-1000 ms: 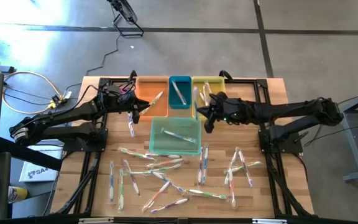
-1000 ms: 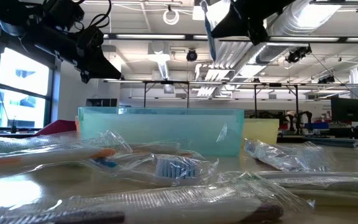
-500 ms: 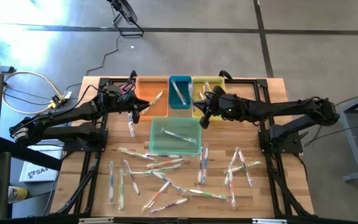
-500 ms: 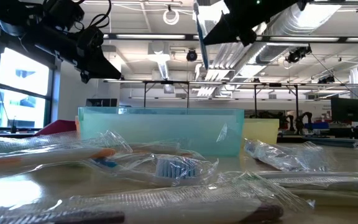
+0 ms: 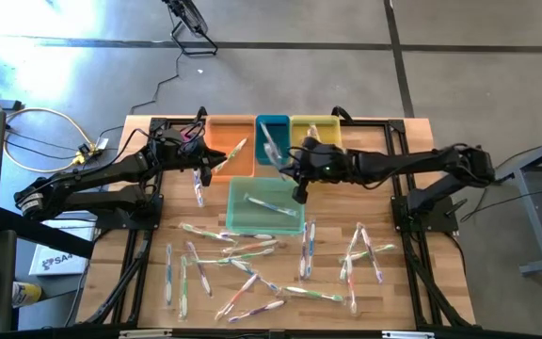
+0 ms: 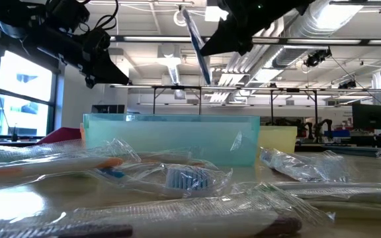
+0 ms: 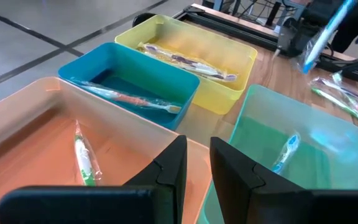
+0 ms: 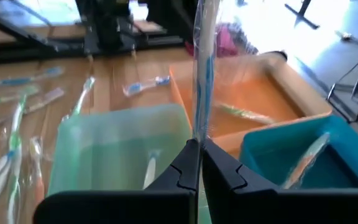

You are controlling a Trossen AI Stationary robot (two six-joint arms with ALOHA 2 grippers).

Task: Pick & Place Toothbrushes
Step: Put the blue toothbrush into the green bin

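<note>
My right gripper (image 5: 290,169) (image 8: 199,152) is shut on a toothbrush (image 8: 202,62) with blue accents in a clear wrapper. It hovers where the blue bin (image 5: 272,139) meets the green bin (image 5: 264,205). In the low view that toothbrush (image 6: 196,43) slants high above the green bin (image 6: 170,139). My left gripper (image 5: 199,158) (image 7: 197,155) waits above the orange bin (image 7: 36,143), fingers slightly apart and holding nothing. Several wrapped toothbrushes (image 5: 252,273) lie flat on the wooden table. Each bin holds one or two. My right gripper pinches the wrapped toothbrush between its two fingers, on the handle's lower part (image 8: 197,134). The rest of the brush sticks out past the fingertips. It is lifted clear of table and bins and stands tilted in the low view.
The orange, blue and yellow (image 5: 313,132) bins stand in a row at the table's far side, with the green bin just in front of them. One toothbrush (image 5: 199,191) lies on the table below my left gripper. Black rails (image 5: 412,254) run along both table sides.
My right gripper has carried the toothbrush toward the table's left, from above the yellow bin to the border of the blue and green bins. The brush has tipped from nearly upright to slanted. My left arm has kept still.
</note>
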